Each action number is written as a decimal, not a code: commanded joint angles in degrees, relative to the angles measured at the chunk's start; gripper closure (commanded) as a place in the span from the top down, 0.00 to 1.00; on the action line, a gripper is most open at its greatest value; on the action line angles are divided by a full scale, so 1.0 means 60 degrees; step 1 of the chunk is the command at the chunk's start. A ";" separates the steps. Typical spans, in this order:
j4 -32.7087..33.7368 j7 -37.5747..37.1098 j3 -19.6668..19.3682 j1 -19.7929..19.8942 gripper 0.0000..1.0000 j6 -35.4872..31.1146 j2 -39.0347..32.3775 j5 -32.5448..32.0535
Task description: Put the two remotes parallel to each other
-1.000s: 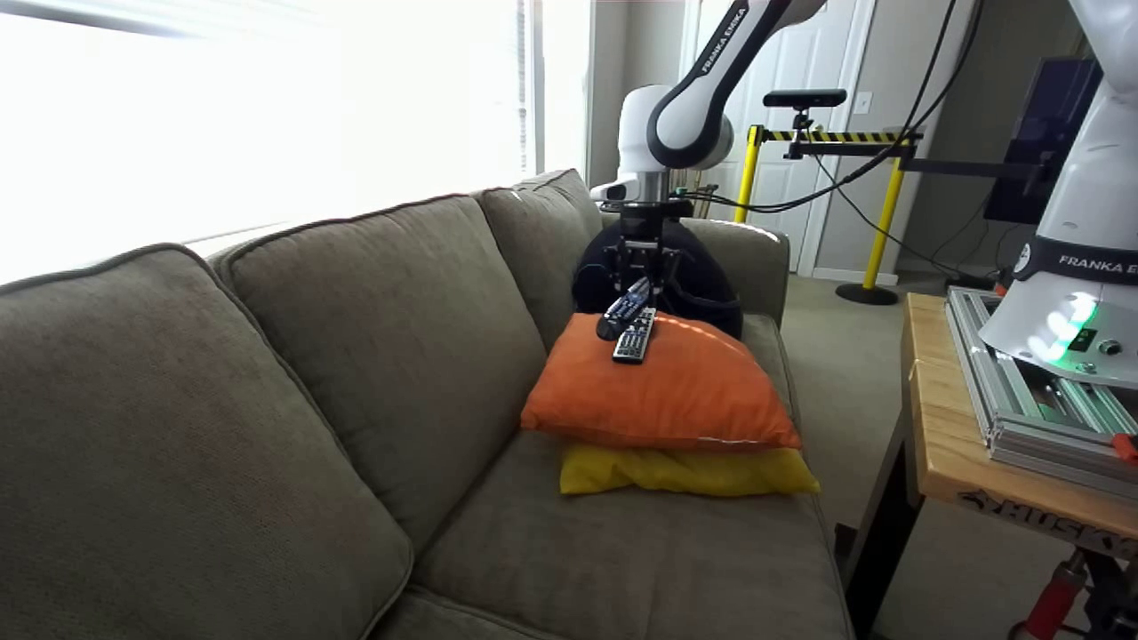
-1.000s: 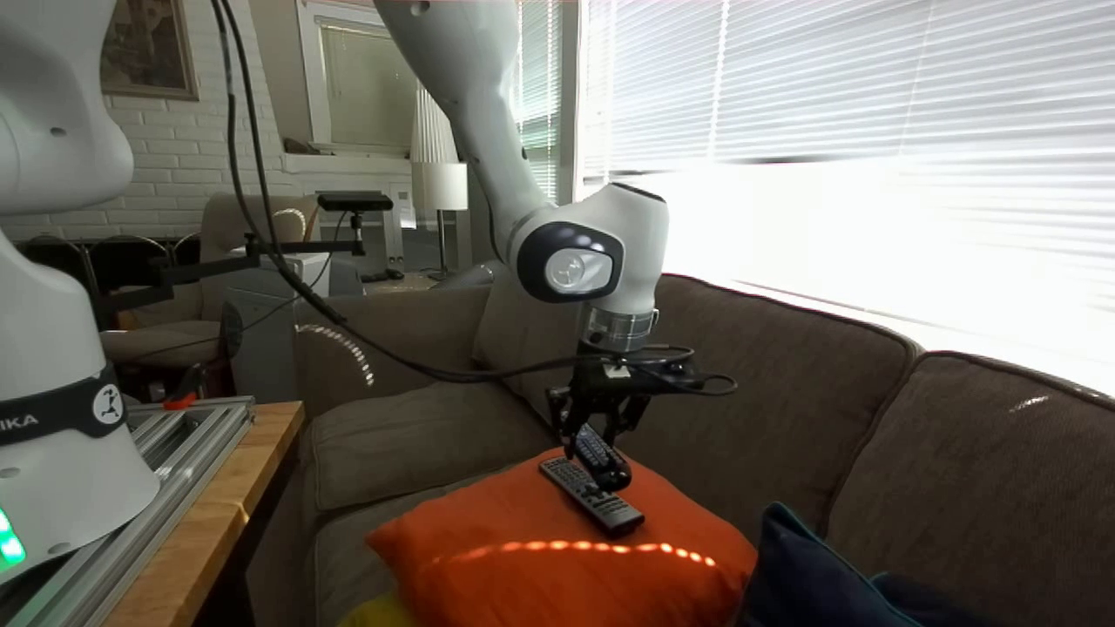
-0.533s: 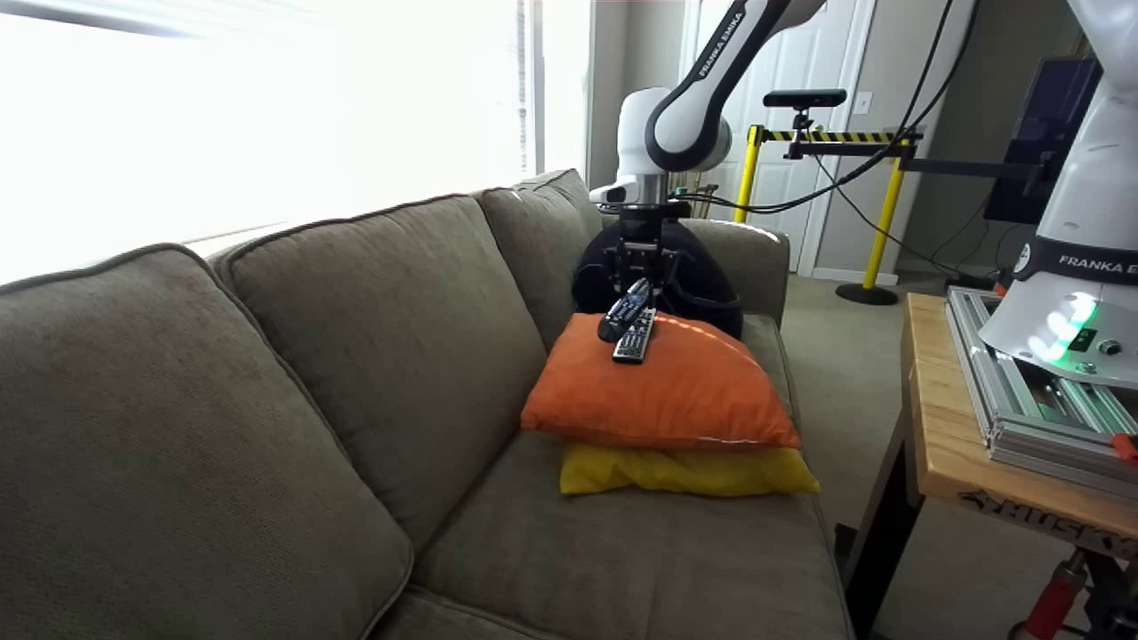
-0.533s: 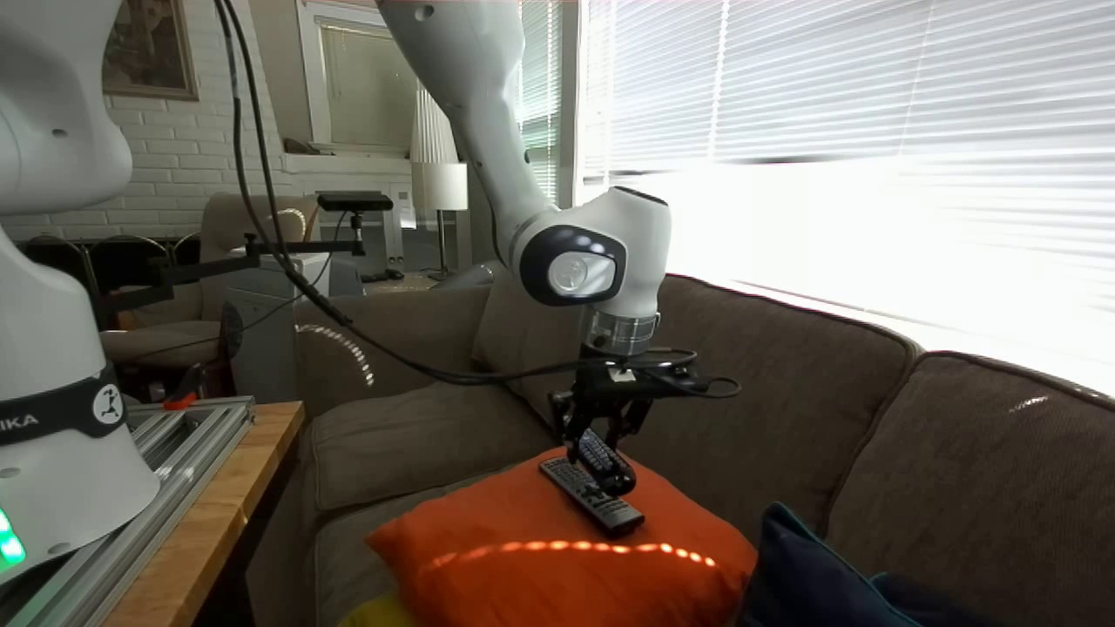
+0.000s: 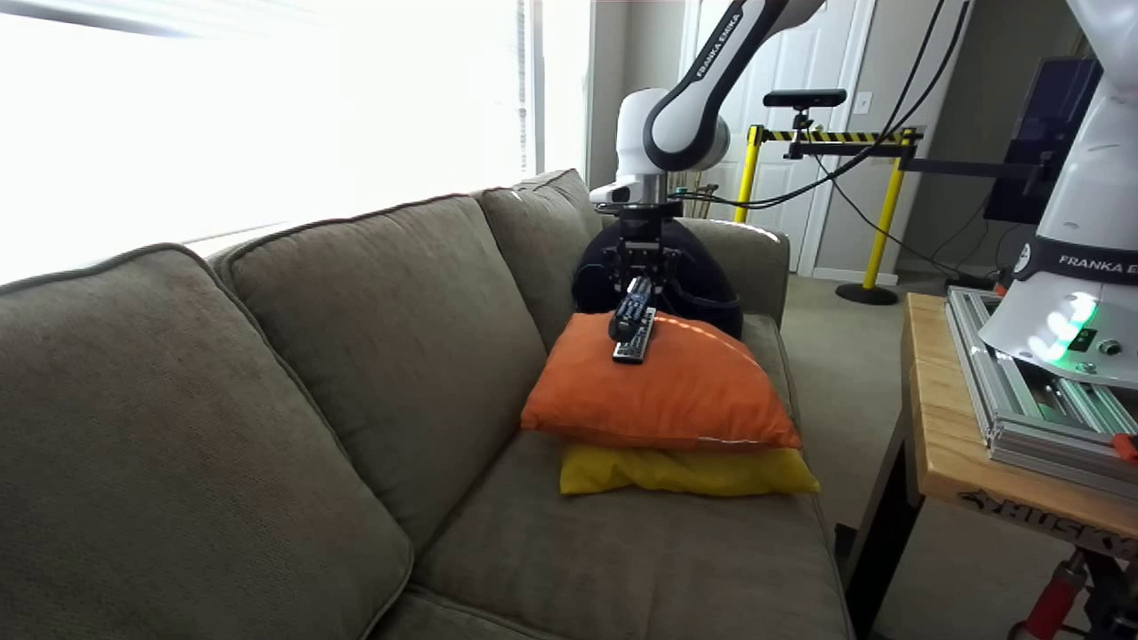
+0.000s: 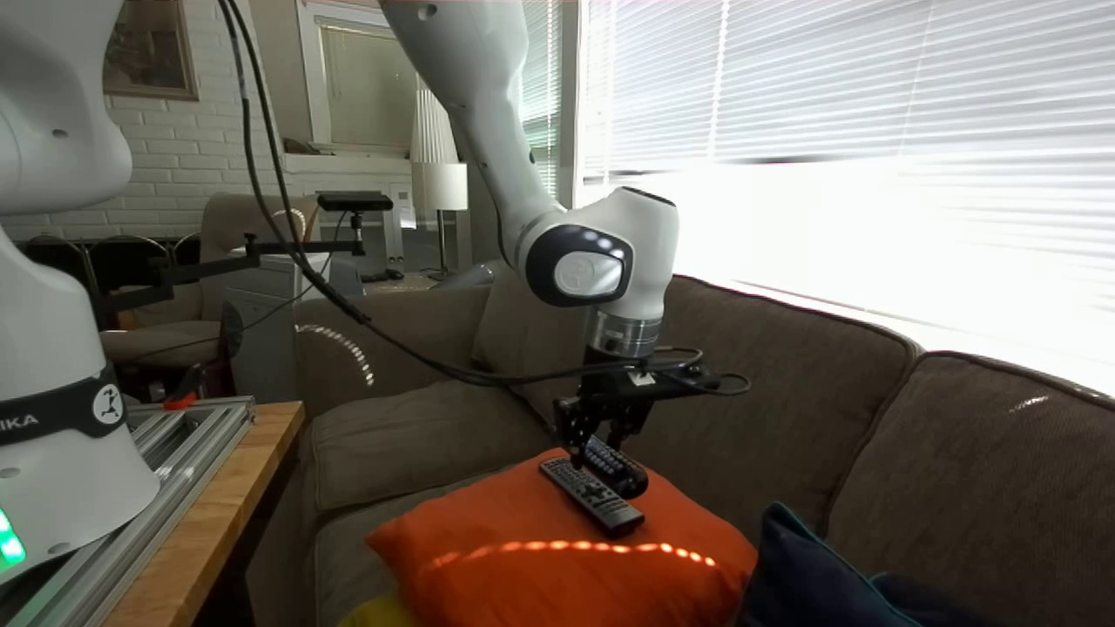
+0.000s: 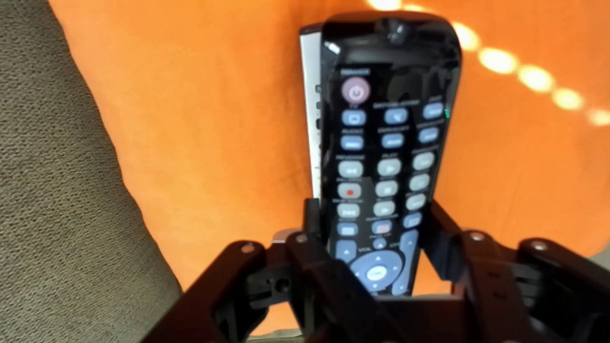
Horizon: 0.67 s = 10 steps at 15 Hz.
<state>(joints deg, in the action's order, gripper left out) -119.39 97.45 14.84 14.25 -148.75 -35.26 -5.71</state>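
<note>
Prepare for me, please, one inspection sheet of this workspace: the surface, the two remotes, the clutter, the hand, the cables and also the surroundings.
Surface: orange cushion, lying on a yellow cushion on the sofa.
Job's things: black remote held over the orange cushion; grey remote lying on that cushion, partly covered by the black one in the wrist view. Whether the two touch cannot be told.
Clutter: dark blue bundle, behind the orange cushion in an exterior view.
Hand: shut on the black remote.
Cables: black cables hang in a curve beside the arm; snags: nothing seen.
Surroundings: bright window behind the sofa; wooden bench under the robot base; yellow barrier post.
</note>
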 commanded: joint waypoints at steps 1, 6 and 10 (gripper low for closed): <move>0.0582 0.0945 -0.0111 -0.0062 0.28 0.0525 -0.0339 0.0212; 0.0973 0.1362 -0.0284 -0.0130 0.28 0.0599 -0.0757 0.0257; 0.1160 0.1563 -0.0261 -0.0104 0.28 0.0524 -0.1017 0.0289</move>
<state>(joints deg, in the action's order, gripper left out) -115.04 104.16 13.64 14.12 -146.62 -39.47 -5.71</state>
